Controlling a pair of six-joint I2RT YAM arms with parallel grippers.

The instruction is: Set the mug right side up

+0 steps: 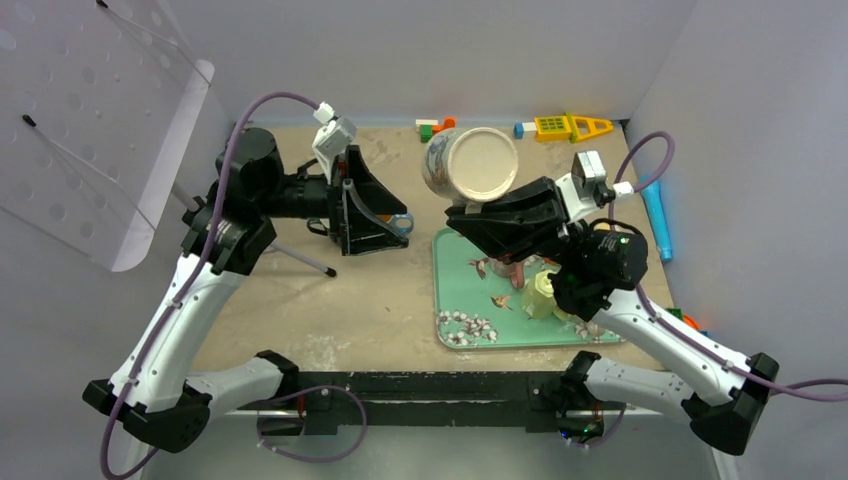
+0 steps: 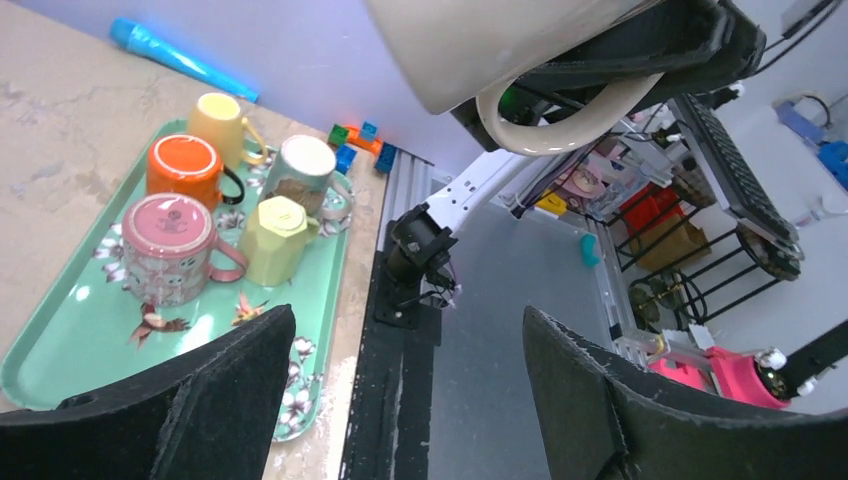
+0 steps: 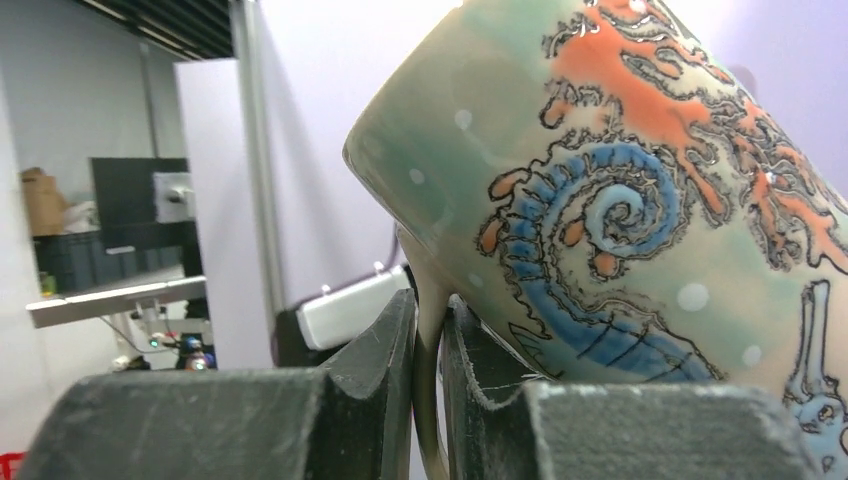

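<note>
At far left of the top view, a clear perforated panel [image 1: 95,120] leaned over the table [image 1: 330,310] edge. L arm reached in from the left w/ the left gripper [image 1: 395,215] turned sideways toward centre, jaws wide apart, nothing between them. Its wrist cam showed both black fingers [image 2: 200,400] w/ a big gap.

Centre, raised well above the table: the mug [image 1: 480,165], patterned in green, orange & blue on its side [image 3: 620,200]. It was tilted, w/ a flat cream end facing the top cam; base or mouth, couldn't tell for sure. The left gripper was near it but apart, not touching.

Just right of and below the mug, the right gripper [image 1: 470,215] had its jaws nearly together, pinching the mug's handle [image 2: 560,125]. Wrist cam showed the cream loop squeezed between the two pads [image 3: 380,340].

Below that arm lay a teal floral tray [image 1: 470,325]. Per L wrist cam it carried five more: pink mug [image 2: 170,245], orange mug [image 2: 185,170], yellow mug [image 2: 222,120], floral mug [image 2: 305,170], pale faceted mug [image 2: 278,235], clustered close.

Back edge, centre to right: small blocks [image 1: 430,127], a yellow toy [image 1: 565,127]. Far right by the wall: a blue tube [image 1: 655,220].
</note>
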